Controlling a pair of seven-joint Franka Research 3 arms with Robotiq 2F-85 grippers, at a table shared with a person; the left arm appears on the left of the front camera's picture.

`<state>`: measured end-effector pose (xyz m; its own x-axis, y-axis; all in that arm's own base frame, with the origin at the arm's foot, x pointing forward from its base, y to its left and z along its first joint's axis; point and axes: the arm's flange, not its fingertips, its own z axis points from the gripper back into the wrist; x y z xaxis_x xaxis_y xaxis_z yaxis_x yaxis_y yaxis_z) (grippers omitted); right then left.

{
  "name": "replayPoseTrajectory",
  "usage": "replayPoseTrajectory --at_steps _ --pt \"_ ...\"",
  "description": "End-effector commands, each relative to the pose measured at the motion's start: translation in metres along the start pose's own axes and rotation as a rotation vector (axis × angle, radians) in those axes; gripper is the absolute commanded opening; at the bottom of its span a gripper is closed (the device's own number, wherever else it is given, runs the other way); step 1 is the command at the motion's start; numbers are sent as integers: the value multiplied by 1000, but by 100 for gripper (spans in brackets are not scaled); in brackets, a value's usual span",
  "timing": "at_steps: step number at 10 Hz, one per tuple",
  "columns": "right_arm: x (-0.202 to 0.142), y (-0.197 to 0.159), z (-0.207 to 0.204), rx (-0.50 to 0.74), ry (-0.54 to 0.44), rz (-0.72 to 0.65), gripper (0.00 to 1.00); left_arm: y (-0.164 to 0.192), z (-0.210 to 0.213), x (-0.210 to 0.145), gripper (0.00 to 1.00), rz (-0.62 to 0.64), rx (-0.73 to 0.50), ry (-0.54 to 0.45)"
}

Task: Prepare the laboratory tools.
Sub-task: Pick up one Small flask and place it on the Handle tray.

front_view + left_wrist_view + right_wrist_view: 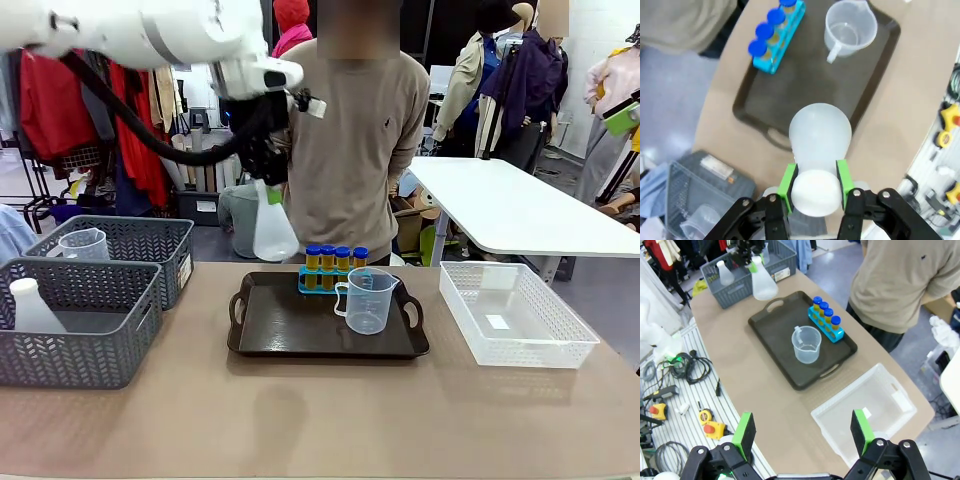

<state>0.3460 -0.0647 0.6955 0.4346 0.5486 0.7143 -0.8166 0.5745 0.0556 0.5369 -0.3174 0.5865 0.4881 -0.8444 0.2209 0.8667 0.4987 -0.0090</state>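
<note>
- The left gripper (814, 181) clamps its green pads (788, 179) on the neck of the white conical flask (820, 134), which hangs base-down below it, off the table.
- Beyond the flask's base lies the black tray (790, 95), bearing the clear measuring beaker (850, 29) and the blue rack (777, 47) of four blue-capped tubes (335, 258).
- The right gripper (802, 432) stands wide open, holding nothing, above the table edge near a clear bin (865, 412).
</note>
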Motion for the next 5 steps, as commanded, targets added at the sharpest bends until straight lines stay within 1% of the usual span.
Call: replayPoseTrajectory --at_steps 1,3,4,5 --pt "1 -1 0 21 -30 19 100 2 -36 10 0 -90 8 -10" --pt "1 -1 0 21 -30 19 100 9 -74 24 0 -153 -23 35" --pt "1 -1 0 21 -30 19 100 10 -91 30 0 -161 -45 66" --pt "1 -1 0 21 -30 19 100 14 -105 33 0 -170 -11 107"
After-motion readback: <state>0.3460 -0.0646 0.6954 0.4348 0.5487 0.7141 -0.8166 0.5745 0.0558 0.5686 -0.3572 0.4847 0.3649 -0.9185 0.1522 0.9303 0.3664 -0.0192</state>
